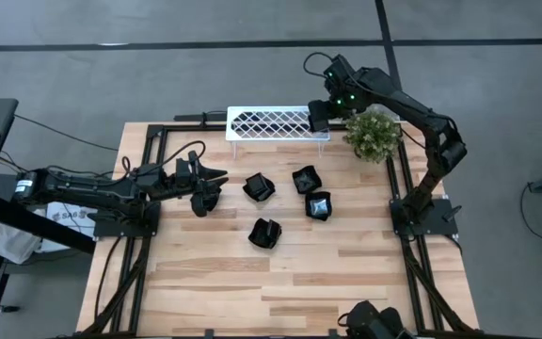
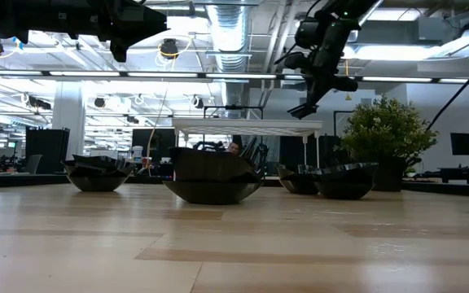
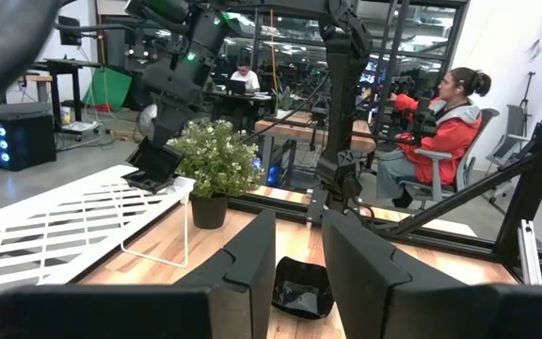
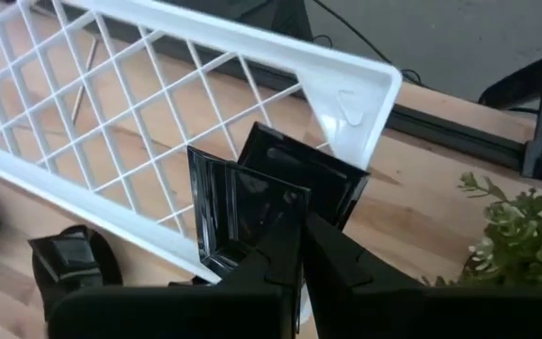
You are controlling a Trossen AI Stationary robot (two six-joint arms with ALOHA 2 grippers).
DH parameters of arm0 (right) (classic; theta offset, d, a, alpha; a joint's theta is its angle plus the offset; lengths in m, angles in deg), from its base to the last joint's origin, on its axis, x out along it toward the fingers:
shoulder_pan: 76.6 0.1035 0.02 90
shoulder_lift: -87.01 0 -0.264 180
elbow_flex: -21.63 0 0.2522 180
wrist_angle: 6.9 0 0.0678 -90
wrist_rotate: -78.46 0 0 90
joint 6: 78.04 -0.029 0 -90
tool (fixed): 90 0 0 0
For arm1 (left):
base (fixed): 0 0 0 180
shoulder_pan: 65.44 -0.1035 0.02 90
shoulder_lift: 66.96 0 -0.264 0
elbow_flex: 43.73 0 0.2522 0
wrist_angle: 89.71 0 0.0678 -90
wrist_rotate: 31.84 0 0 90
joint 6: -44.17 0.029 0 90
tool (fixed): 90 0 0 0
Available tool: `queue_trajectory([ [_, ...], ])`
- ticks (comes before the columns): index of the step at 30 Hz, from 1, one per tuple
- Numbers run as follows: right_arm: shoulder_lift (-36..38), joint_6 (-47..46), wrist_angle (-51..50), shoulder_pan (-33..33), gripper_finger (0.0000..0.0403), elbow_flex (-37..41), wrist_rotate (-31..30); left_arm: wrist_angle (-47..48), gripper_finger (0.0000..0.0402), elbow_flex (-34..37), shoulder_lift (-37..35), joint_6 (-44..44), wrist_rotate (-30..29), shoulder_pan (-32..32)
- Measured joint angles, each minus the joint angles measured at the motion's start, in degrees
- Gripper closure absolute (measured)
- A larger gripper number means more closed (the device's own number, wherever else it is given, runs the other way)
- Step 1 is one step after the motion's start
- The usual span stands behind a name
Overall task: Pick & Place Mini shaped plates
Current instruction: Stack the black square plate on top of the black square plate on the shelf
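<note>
Four plates (image 1: 264,232) wait on the table (image 1: 280,282) while my right tool (image 1: 319,117) grips one plate (image 4: 252,202) over the rack (image 1: 276,123).

Grey floor (image 1: 158,66), ceiling ducts (image 2: 230,24), a seated person (image 3: 440,132) behind.

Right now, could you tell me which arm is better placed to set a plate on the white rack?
Right: its gripper holds a plate over the white rack; the left gripper hangs empty.
</note>
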Motion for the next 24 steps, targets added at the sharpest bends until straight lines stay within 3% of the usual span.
queue_trajectory([
  [6,-0.33,-4.93,-0.85,0.39,0.0395,0.00,-2.07,0.00,0.0309,0.00,0.01,-0.01,0.00,-0.02],
  [24,-0.33,-5.51,-1.10,0.85,0.0395,0.00,-2.76,-0.01,0.0309,0.00,-0.01,-0.01,0.00,0.00],
])
